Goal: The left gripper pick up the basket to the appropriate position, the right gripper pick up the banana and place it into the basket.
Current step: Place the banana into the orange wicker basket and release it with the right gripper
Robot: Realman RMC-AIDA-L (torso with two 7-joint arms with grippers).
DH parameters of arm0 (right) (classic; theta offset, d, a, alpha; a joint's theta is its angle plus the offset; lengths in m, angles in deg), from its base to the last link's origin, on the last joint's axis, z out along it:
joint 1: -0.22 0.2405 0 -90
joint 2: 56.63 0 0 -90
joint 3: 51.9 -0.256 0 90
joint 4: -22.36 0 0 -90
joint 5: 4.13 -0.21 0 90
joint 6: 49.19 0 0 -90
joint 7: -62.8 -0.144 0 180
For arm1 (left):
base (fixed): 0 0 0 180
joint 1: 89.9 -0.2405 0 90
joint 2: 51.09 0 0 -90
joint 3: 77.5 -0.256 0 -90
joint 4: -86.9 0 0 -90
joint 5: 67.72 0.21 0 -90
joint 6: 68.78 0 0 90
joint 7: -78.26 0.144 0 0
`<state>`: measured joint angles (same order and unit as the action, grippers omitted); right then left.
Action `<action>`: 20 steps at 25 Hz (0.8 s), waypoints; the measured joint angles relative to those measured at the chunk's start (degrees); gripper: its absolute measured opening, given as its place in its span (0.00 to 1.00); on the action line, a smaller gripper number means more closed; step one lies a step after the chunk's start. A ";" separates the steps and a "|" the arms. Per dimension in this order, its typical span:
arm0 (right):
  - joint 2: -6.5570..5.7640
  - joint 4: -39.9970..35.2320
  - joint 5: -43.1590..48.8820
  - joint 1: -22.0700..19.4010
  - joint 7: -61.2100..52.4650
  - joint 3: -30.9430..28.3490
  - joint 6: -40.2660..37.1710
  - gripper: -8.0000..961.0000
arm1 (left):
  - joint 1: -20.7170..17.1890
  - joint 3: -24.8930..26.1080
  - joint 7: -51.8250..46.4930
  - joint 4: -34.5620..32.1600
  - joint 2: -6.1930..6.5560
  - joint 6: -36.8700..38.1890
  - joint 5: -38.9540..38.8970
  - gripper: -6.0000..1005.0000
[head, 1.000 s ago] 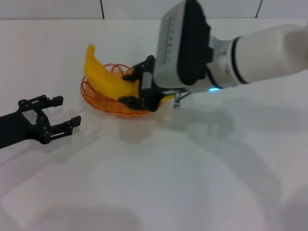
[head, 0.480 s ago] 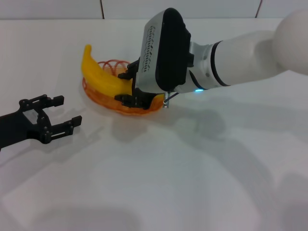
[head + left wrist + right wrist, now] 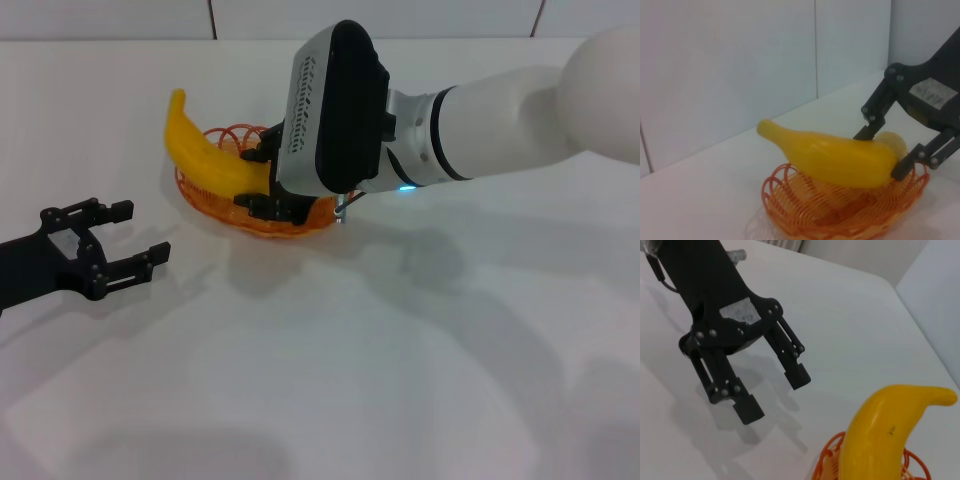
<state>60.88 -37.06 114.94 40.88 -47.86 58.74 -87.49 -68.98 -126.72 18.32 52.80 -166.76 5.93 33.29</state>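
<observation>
The yellow banana (image 3: 212, 160) lies across the orange wire basket (image 3: 228, 214) on the white table, its thin tip pointing far left past the rim. My right gripper (image 3: 265, 182) is shut on the banana's thick end, just over the basket. The left wrist view shows the banana (image 3: 835, 159) at rim height over the basket (image 3: 840, 220), with the right gripper (image 3: 880, 155) clamping it. My left gripper (image 3: 140, 230) is open and empty just above the table, to the left of the basket and apart from it. It also shows in the right wrist view (image 3: 774, 396), beside the banana (image 3: 880, 432).
The white table (image 3: 330, 380) stretches wide in front and to the right. A tiled wall (image 3: 120, 18) runs along the far edge. The bulky white right forearm (image 3: 500, 110) hangs over the table's right half.
My right gripper has moved a little left with the banana and turned, bringing the banana lower over the basket. The left arm has not moved.
</observation>
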 joint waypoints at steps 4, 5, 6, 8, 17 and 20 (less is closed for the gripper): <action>0.00 -0.19 0.02 -0.10 0.00 0.02 0.03 0.65 | 0.00 0.00 0.00 0.00 0.00 0.00 0.03 0.75; 0.00 -0.19 0.03 -0.10 0.00 0.02 0.03 0.65 | 0.00 0.00 0.00 0.00 0.00 0.00 0.04 0.75; 0.00 -0.19 0.05 -0.08 0.00 0.02 0.04 0.66 | 0.00 0.00 0.00 0.00 0.00 0.00 0.04 0.75; 0.00 -0.19 0.18 -0.04 0.00 0.02 0.06 0.66 | 0.00 0.00 0.00 0.00 0.00 0.00 0.06 0.75; -0.24 -4.72 0.42 -2.58 0.14 -0.16 -0.30 0.76 | -0.10 0.00 0.00 0.00 0.00 0.00 0.16 0.75; -0.49 -8.93 0.46 -5.76 0.56 -0.79 -0.81 0.79 | -0.28 0.00 0.00 0.00 0.00 0.00 0.15 0.75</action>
<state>60.39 -46.00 115.40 35.12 -47.30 57.95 -88.31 -69.26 -126.72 18.32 52.81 -166.75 5.93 33.44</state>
